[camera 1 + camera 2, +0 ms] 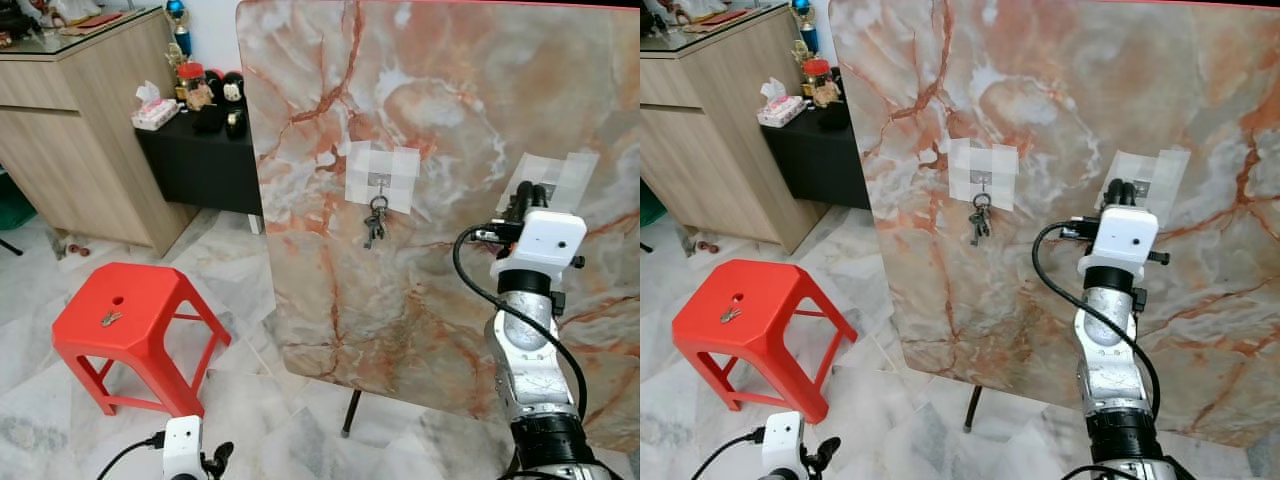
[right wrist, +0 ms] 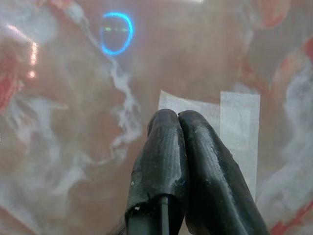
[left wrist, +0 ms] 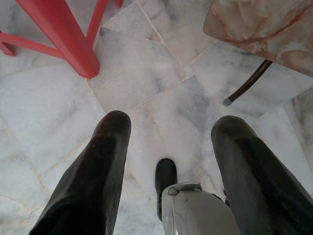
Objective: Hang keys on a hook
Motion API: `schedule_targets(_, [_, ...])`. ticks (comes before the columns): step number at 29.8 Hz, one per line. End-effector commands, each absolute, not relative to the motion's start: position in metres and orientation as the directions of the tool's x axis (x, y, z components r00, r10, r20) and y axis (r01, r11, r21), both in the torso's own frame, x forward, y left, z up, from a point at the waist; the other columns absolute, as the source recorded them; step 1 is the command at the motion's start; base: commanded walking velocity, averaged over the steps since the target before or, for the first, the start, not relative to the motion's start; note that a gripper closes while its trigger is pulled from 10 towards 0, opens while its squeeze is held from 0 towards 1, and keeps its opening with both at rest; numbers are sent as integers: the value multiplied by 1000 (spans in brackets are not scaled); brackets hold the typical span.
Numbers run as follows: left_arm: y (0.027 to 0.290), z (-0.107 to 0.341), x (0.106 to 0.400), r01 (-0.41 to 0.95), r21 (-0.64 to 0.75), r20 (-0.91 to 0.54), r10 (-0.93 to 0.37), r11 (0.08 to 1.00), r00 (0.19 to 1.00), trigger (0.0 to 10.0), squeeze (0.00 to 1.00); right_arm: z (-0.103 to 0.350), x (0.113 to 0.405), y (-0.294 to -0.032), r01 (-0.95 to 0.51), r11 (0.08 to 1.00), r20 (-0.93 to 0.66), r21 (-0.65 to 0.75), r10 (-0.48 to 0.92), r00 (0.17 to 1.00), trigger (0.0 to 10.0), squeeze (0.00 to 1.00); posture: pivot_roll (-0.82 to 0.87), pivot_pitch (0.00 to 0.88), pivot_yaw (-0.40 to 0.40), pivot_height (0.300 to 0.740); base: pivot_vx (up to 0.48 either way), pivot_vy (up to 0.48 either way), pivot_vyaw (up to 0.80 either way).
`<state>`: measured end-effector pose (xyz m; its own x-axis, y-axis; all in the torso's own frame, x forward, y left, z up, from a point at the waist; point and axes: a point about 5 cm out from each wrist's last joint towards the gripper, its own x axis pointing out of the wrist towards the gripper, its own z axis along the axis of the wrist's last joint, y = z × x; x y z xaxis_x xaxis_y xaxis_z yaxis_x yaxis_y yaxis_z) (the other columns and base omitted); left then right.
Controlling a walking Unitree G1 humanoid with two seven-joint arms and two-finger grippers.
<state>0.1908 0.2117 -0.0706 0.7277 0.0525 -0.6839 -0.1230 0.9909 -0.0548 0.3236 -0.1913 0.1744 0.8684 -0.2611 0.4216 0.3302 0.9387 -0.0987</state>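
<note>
Right hand (image 2: 177, 120) pinched shut against taped patch (image 1: 562, 176) near marble-patterned upright board's (image 1: 450, 90) right edge, dark key bunch (image 1: 375, 222) hung mid-board, left hand (image 3: 168, 142) spread wide over floor.

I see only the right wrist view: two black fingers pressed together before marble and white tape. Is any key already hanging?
Observer: Yes, a bunch of keys hangs on the left taped hook of the marble board.
Operator: Where is my right tool?
Observer: The right tool is raised at the other taped patch, fingers shut.
Operator: Any more keys?
Observer: A small bunch lies on the red stool.
</note>
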Motion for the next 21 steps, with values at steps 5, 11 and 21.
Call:
schedule_targets(5, [215, -73, 187, -135, -51, -702, 61, 990, 710, 10000, 0, 192, 330, -196, 359, 928, 473, -98, -274, 838, 10000, 0, -11, 0, 5, 740, 0, 0, 0])
schedule_targets(11, [215, -73, 187, -135, -51, -702, 61, 990, 709, 10000, 0, 198, 336, -202, 382, 916, 484, -123, -281, 829, 10000, 0, -11, 0, 6, 740, 0, 0, 0])
schedule_targets(21, [213, -73, 187, -133, -51, -704, 59, 990, 708, 10000, 0, 189, 348, -222, 448, 882, 398, -145, -362, 843, 10000, 0, -11, 0, 8, 740, 0, 0, 0])
